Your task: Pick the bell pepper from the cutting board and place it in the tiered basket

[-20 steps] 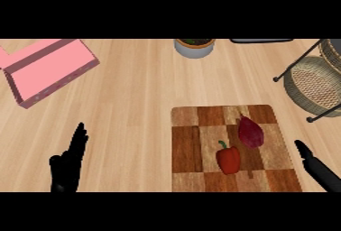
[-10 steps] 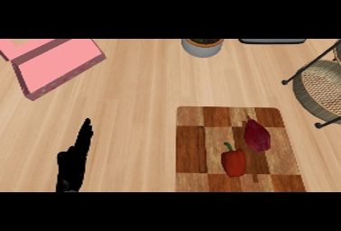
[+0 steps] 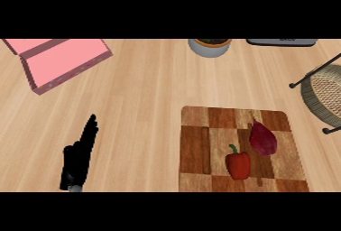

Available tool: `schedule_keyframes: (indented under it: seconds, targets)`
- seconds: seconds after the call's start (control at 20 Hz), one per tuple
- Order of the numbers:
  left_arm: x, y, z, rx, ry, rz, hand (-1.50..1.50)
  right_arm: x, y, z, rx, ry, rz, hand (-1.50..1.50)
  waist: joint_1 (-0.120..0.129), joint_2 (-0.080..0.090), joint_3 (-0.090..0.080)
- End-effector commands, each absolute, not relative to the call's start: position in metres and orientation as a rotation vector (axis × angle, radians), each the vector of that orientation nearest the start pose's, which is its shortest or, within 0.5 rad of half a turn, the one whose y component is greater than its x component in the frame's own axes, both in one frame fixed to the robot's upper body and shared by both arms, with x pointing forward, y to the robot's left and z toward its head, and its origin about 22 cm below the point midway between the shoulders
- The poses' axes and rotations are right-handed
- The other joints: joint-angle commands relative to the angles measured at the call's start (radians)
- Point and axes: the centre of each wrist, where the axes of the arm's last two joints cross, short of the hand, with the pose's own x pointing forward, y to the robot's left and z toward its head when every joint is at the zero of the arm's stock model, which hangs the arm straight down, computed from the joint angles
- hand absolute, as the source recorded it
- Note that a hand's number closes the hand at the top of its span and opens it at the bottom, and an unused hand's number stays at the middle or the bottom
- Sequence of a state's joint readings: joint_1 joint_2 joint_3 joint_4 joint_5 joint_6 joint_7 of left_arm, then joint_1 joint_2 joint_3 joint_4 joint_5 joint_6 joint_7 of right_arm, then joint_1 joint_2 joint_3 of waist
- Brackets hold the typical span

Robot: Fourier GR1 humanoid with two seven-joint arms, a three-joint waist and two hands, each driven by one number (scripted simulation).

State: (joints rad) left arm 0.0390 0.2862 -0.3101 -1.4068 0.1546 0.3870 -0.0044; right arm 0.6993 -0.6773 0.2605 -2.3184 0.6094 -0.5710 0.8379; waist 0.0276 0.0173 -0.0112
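A red bell pepper (image 3: 238, 164) with a green stem lies on the checkered wooden cutting board (image 3: 200, 149), near its lower middle. Beside it, to the upper right, rests a dark purple sweet potato (image 3: 264, 139). The tiered basket (image 3: 324, 95), wire-framed with a woven bottom, shows partly at the right edge. My left hand (image 3: 78, 155) rests open at the lower left, fingers straight and pointing up, well left of the board. My right hand does not show.
A pink open box (image 3: 58, 62) sits at the upper left. A grey pot with a plant (image 3: 209, 46) stands at the top centre, and a dark flat object (image 3: 281, 42) lies to its right.
The view has shifted so everything sits further right. My right hand, at the lower right one second ago, has left the view. The pepper and potato stay on the board.
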Motion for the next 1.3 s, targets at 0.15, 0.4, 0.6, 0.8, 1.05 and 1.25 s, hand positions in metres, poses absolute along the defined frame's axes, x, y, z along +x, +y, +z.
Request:
schedule_keyframes:
  seconds: [0.15,0.4,0.6,0.8,1.05,1.25]
  targets:
    - [0.222,0.231,-0.047,0.214,-1.308,-0.057,0.00,0.105,-0.245,0.102,-1.143,-0.879,0.260,-1.50,0.020,-0.001,0.004]
    - [0.221,0.232,-0.049,0.224,-1.310,-0.046,0.00,0.120,-0.224,0.095,-1.192,-0.737,0.369,-1.50,0.028,-0.001,0.003]
    - [0.234,0.239,-0.044,0.232,-1.320,-0.044,0.00,0.131,-0.201,0.084,-1.173,-0.648,0.416,-1.50,0.017,-0.002,0.004]
    - [0.226,0.239,-0.048,0.241,-1.319,-0.067,0.00,0.153,-0.177,0.085,-1.163,-0.627,0.413,-1.50,0.019,-0.007,0.006]
    - [0.215,0.238,-0.056,0.234,-1.300,-0.043,0.00,0.175,-0.136,0.081,-1.127,-0.636,0.446,-1.50,0.002,-0.013,0.008]
    - [0.227,0.237,-0.044,0.235,-1.320,-0.050,0.00,0.193,-0.123,0.069,-1.104,-0.560,0.476,-1.50,-0.006,-0.012,0.009]
